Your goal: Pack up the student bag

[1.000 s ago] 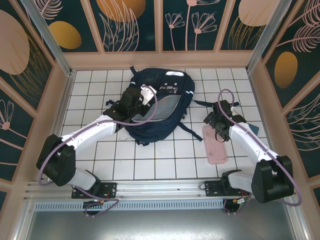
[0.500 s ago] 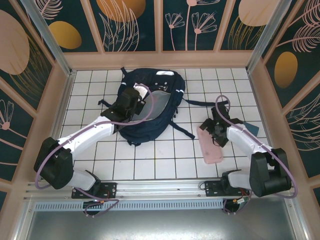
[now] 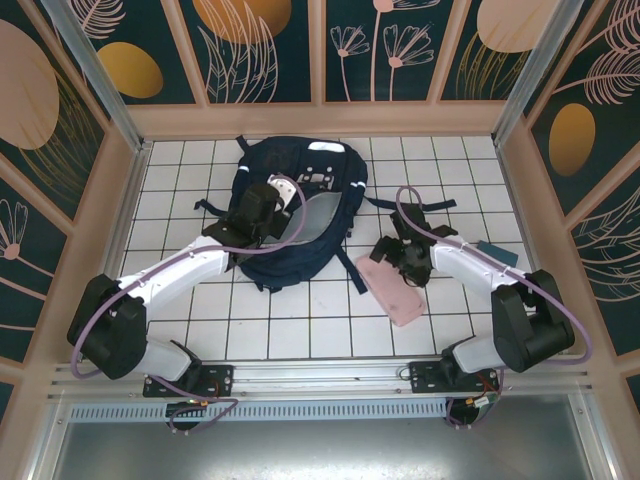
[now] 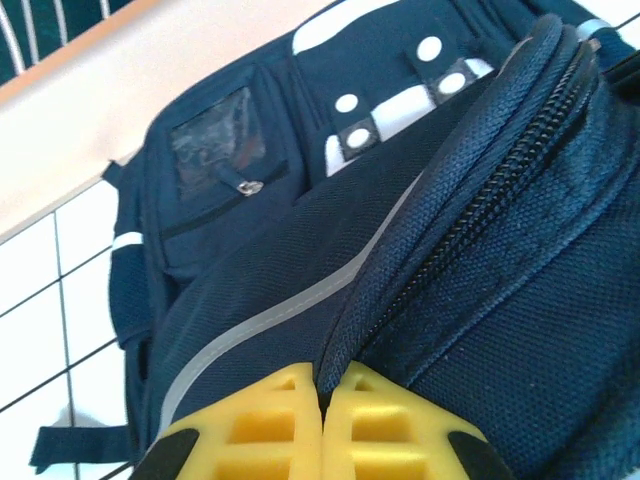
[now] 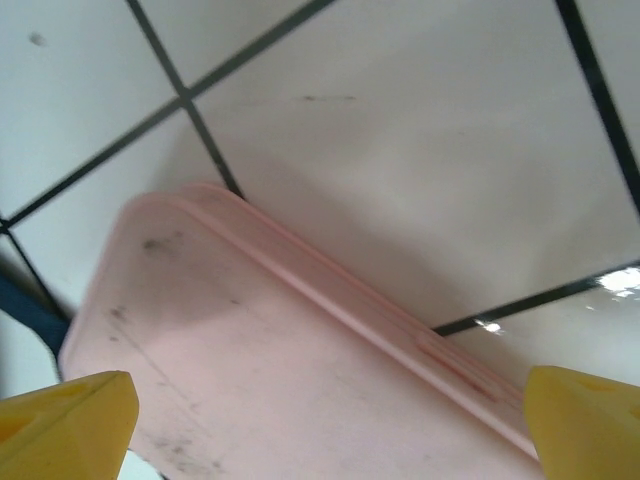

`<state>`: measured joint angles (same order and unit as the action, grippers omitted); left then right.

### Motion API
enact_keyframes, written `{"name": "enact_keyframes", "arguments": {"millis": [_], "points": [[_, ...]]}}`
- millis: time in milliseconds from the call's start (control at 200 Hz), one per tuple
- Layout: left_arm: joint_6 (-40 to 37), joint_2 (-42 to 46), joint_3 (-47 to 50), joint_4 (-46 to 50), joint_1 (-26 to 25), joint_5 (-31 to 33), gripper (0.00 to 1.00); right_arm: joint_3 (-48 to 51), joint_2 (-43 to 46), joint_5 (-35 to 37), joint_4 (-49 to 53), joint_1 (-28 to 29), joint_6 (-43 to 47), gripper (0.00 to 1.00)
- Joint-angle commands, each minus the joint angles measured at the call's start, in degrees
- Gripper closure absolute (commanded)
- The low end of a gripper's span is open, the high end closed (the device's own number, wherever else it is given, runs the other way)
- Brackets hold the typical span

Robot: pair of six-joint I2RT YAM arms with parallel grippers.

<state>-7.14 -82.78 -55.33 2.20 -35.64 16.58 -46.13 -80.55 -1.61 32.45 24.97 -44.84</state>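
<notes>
Top external view, read from the arm bases outward. The right gripper (image 3: 393,256) sits low over the tiled table (image 3: 300,325), fingers spread as wide as they go, astride one end of a flat pink case (image 3: 396,296). Right wrist view: one yellow finger on each side of the case, neither clearly touching it. It looks lined up for a grab, not yet a hold. The case lies slantwise, just right of the bag.

Further out, the student bag (image 3: 318,170) lies mid-table toward the back wall, its mouth gaping and grey lining showing. The left gripper (image 3: 262,208) is at the mouth's left rim. Left wrist view: fingers pressed together, pinching the fabric edge by the zipper (image 4: 480,190).

Judgement: the left arm holds the mouth open so the right can feed the case in. Risk: the case is broad and smooth, so the grip may slip.
</notes>
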Motion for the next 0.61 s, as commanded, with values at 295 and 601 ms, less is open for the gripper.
{"name": "enact_keyframes", "arguments": {"millis": [295,601], "points": [[15.1,-0.2,0.8,-1.5,0.8,-12.1,0.27,9.1,11.4,-14.7,3.3,1.8,-7.0,0.01],[32.2,0.3,0.4,-3.8,0.8,-18.3,0.19,5.0,7.1,-11.2,3.1,9.4,-4.5,0.04]]}}
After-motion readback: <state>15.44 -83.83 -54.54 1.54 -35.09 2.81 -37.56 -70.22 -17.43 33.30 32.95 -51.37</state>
